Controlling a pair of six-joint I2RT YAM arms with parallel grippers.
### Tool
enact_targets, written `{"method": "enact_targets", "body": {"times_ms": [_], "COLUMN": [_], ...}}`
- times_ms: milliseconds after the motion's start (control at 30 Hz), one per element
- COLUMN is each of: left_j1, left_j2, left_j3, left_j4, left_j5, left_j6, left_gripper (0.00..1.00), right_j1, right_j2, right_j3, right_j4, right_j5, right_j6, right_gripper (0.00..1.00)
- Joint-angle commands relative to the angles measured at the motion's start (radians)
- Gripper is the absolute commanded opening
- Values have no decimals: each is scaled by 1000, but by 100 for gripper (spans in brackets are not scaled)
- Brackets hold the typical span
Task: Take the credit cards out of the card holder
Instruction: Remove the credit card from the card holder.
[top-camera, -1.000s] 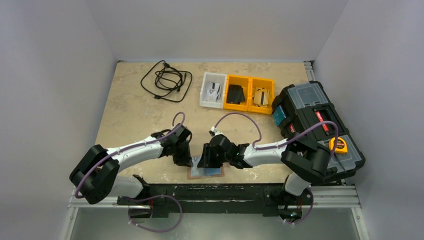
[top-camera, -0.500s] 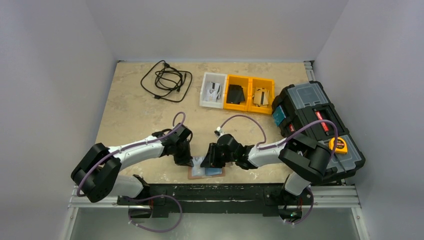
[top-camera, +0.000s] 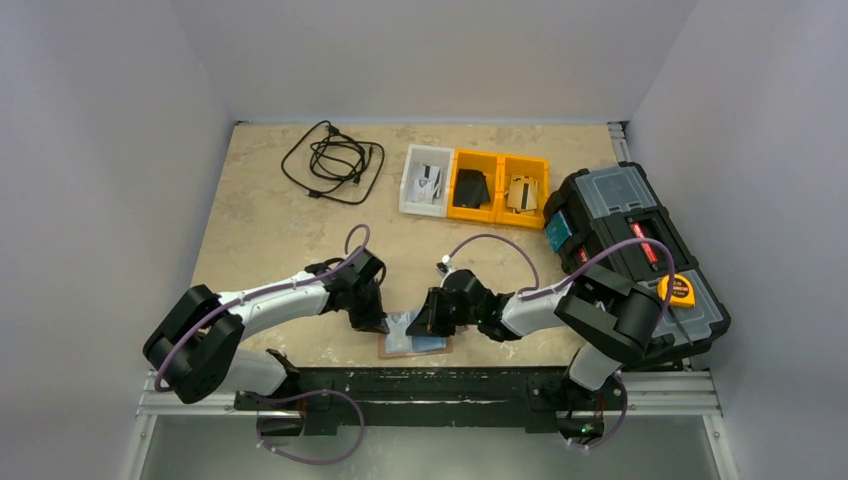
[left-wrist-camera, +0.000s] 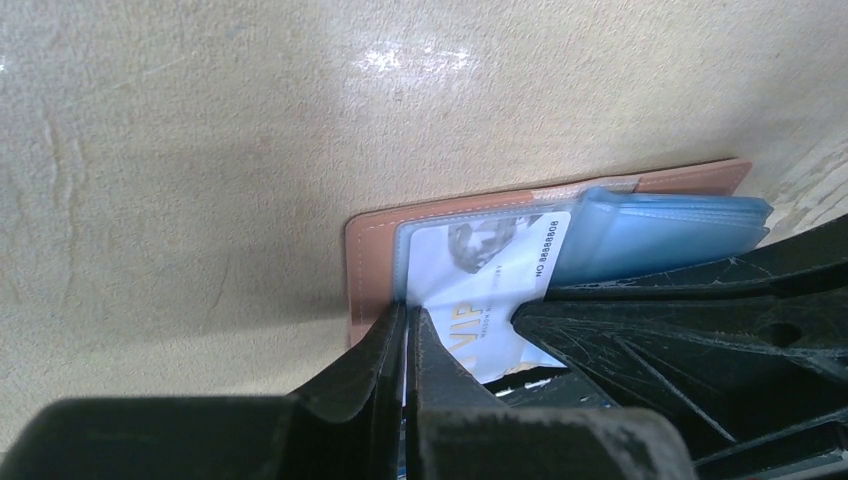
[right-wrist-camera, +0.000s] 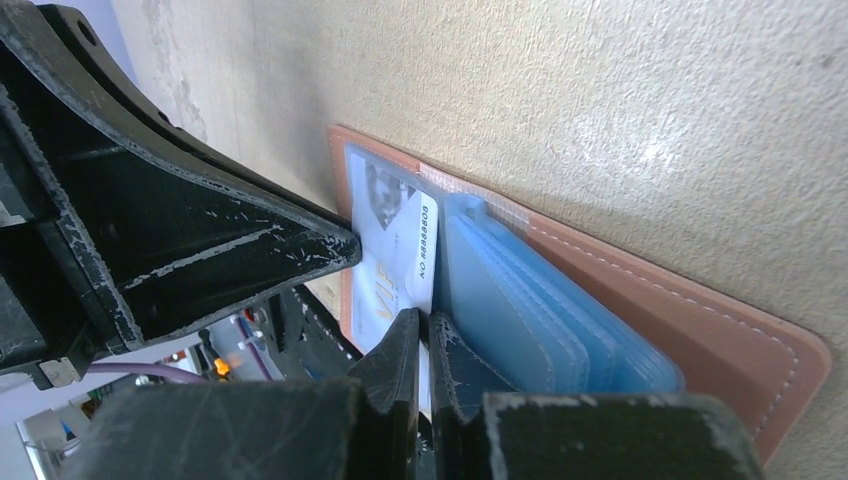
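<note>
In the overhead view the card holder (top-camera: 415, 347) is seen lying open and flat at the lower middle of the table, by its near edge, with its long axis running left to right; the left gripper (top-camera: 375, 322) is set at its left end and the right gripper (top-camera: 418, 322) just above its middle, so both arms are equally near. A coiled cable (top-camera: 333, 160), a row of trays (top-camera: 497, 187) and a black toolbox (top-camera: 620, 240) are kept well apart at the top and right, and nothing is found in the way. In the left wrist view the left jaws are seen closed at the left edge of the clear pocket holding a white card (left-wrist-camera: 490, 265), with blue sleeves (left-wrist-camera: 660, 235) to the right; whether pocket or card is pinched cannot be told. In the right wrist view the right jaws are closed narrow, seemingly on the lower edge of the white card beside the sleeves. The card is judged not yet drawn out; a pull across its long axis, to the right out of the pocket, is called for
</note>
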Motion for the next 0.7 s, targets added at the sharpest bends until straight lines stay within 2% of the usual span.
{"method": "enact_targets", "body": {"times_ms": [0, 667], "left_j1": [-10, 1], "left_j2": [37, 63], "left_j3": [-28, -14], "left_j4": [-45, -66], "left_j5": [-92, -106], "left_j6": [-6, 9], "left_gripper": [0, 0], "right_j1": [4, -7], "right_j2": [-39, -133], "right_j3": [-9, -56], "right_j4": [-31, -146], "right_j5": [28, 110], "right_j6": [-8, -15], "right_gripper": [0, 0]}}
